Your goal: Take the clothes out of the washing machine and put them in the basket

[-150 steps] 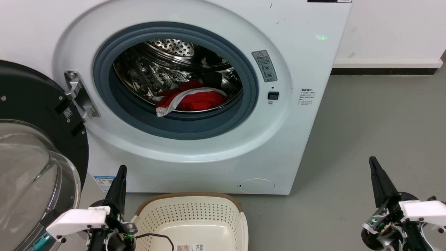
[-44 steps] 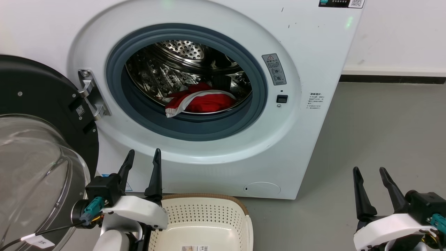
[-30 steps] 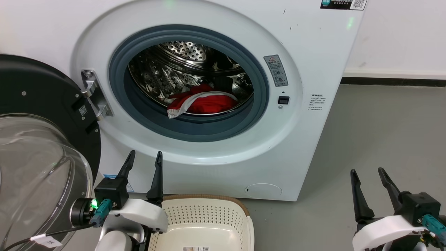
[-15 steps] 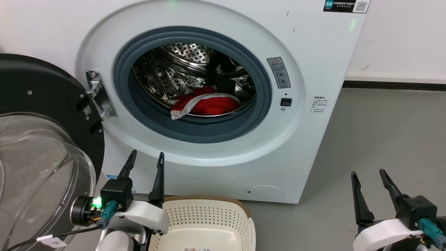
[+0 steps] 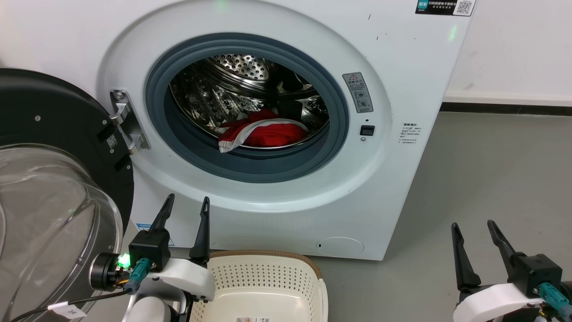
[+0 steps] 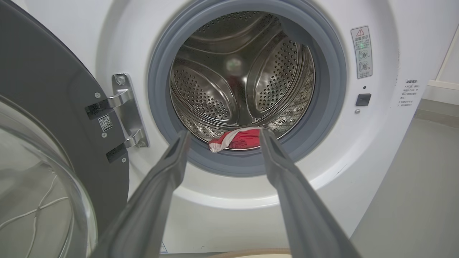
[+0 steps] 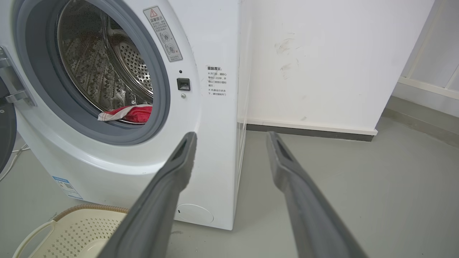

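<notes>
The white washing machine (image 5: 402,89) stands with its round glass door (image 5: 49,188) swung open to the left. Red clothes (image 5: 263,132) with white stripe trim lie at the front of the steel drum, also visible as red clothes (image 6: 238,139) and red clothes (image 7: 131,114) in the wrist views. The cream basket (image 5: 268,279) sits on the floor below the opening, nothing visible inside it. My left gripper (image 5: 187,205) is open, low in front of the machine beside the basket. My right gripper (image 5: 473,229) is open at the lower right, over bare floor.
The open door with its metal hinge (image 5: 127,120) takes up the left side. Grey floor (image 5: 491,170) lies to the right of the machine. A white wall with a dark baseboard (image 7: 308,130) stands behind.
Since five seconds ago both grippers have turned so that both fingers show spread. The head camera has shifted slightly, sliding the scene right and down. The clothes have not moved.
</notes>
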You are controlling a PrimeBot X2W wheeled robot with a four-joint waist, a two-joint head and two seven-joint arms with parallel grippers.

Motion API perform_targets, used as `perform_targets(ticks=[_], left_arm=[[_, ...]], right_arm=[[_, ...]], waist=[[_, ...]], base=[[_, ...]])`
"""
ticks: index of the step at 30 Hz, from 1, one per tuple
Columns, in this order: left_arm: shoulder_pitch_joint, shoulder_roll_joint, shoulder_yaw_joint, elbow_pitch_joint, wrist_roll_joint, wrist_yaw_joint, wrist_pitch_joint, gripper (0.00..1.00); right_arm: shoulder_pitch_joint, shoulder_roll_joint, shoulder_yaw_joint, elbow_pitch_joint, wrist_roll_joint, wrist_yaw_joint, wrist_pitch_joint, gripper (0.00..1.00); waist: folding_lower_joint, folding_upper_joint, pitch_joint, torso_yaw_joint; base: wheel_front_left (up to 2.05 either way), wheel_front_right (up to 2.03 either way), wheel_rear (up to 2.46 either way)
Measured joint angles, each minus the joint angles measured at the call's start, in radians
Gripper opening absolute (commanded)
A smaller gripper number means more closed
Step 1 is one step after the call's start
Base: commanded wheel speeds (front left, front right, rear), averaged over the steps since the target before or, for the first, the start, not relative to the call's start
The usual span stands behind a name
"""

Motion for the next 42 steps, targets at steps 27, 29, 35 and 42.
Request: perform_targets(ticks=[27,29,35,42], left_arm=[[-0.366,0.056,0.024,0.146,0.032,-0.008,0.0,1.0],[-0.427,0.072,0.026,0.198,0.031,-0.015,0.0,1.0],[-0.623,0.135,0.019,0.364,0.025,-0.038,0.046,1.0],[-0.846,0.232,-0.002,0.504,0.045,-0.052,0.176,1.0]], right_arm=[[-0.108,0.0,0.085,-0.104,0.02,0.0,0.003,1.0],[-0.123,0.0,0.095,-0.105,0.03,0.0,-0.003,1.0],[-0.165,-0.001,0.14,-0.087,0.068,0.0,-0.031,1.0],[-0.231,-0.001,0.197,-0.038,0.14,0.0,-0.077,1.0]], waist=[[0.0,0.0,0.208,-0.094],[0.0001,0.0,0.24,-0.117],[0.0001,0.0,0.344,-0.191],[0.0002,0.0,0.472,-0.284]], base=[[0.0,0.0,0.0],[0.0,0.0,0.0],[0.0,0.0,0.0],[0.0,0.0,0.0]])
